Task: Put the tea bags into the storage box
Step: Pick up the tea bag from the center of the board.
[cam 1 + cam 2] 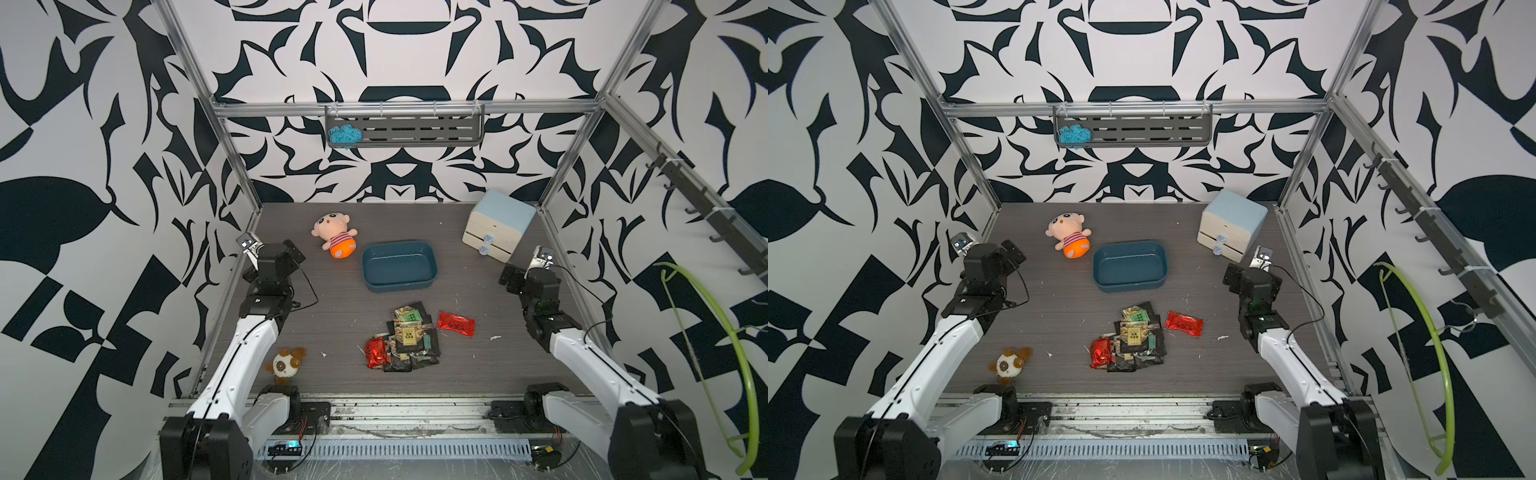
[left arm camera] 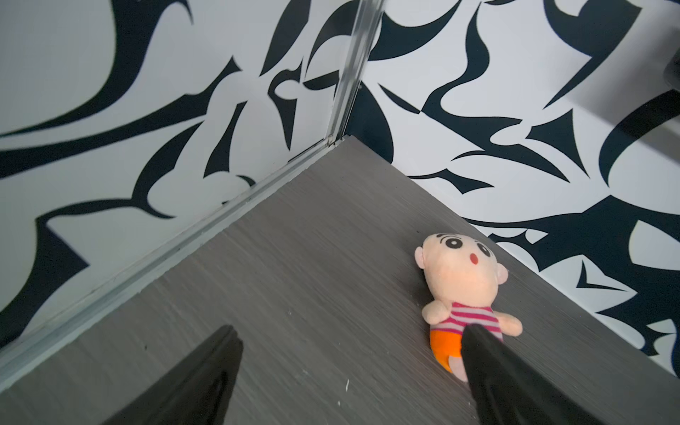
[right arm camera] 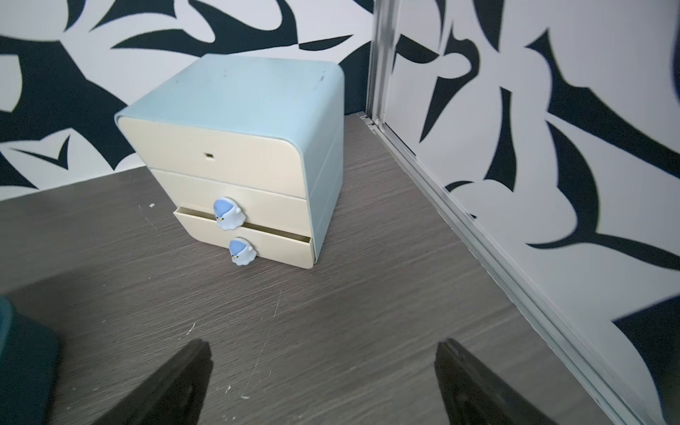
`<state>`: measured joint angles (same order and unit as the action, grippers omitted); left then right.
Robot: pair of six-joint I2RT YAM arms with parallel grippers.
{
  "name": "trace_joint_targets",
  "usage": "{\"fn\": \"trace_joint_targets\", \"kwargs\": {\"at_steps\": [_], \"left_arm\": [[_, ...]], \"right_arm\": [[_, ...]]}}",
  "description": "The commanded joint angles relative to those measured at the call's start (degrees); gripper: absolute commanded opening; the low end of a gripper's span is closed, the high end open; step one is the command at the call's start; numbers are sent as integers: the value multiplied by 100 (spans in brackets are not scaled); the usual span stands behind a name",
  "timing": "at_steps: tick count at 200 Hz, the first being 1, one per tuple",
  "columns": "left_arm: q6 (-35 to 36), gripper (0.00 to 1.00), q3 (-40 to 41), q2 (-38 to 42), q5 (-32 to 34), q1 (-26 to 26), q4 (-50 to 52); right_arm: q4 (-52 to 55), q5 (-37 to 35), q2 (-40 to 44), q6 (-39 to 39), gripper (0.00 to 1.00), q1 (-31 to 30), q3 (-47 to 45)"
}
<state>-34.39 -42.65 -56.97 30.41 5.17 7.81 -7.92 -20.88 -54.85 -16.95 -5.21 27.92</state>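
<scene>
Walls: black-and-white pattern around a grey wood-grain table.
Storage box: teal tub mid-table, empty, between the doll and the cabinet.
Tea bags: tea bags heaped on the table in front of the storage box, apart from it; one red sachet lies just beside the heap, on the robot's right.
Left end effector: left end effector released, fingers wide, holding nothing, facing the doll.
Right end effector: right end effector released, fingers wide, holding nothing, facing the cabinet.
Cabinet: far right corner, lower drawer slightly out.
Plush: panda plush beside the left arm.
</scene>
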Motion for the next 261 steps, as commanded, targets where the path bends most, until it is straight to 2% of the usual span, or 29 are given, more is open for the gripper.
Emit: {"fn": "trace_joint_targets", "kwargs": {"at_steps": [1,11,30,56,86,109,131,185,235,242,247,261], "left_arm": [[-983,100,221,300,-135,-6,1304],[-1221,100,323,556,-362,-68,1300],[-1139,100,468,1007,-1168,-171,1204],[-773,99,623,1357,-2723,-169,1054],[-621,99,757,1268,-4170,-91,903],[-304,99,737,1106,-4635,393,1014],[-246,98,742,1031,-4761,928,1110],[-747,95,1057,769,-4705,1641,795],[-1404,88,1122,389,-3955,2875,550],[-1541,86,1110,343,-3788,3067,546],[-1617,81,1102,311,-3688,3200,544],[-1824,77,1099,262,-3397,3521,540]], "right_arm": [[1529,-33,466,-722,99,29,310],[1863,25,659,-987,98,19,365],[2491,446,1039,-1153,98,24,559],[3495,958,1282,-1355,97,25,1119],[4407,2194,1038,-1434,98,17,1755],[4877,2946,633,-1616,98,-26,1956],[4956,3293,356,-1883,98,-323,1978],[4720,2745,3,-2591,91,-2038,2006],[4394,2811,-35,-3160,81,-2963,1672],[4313,2833,27,-3247,80,-3050,1565],[4256,2841,78,-3321,78,-3087,1495],[4176,2853,196,-3431,77,-3186,1304]]}}
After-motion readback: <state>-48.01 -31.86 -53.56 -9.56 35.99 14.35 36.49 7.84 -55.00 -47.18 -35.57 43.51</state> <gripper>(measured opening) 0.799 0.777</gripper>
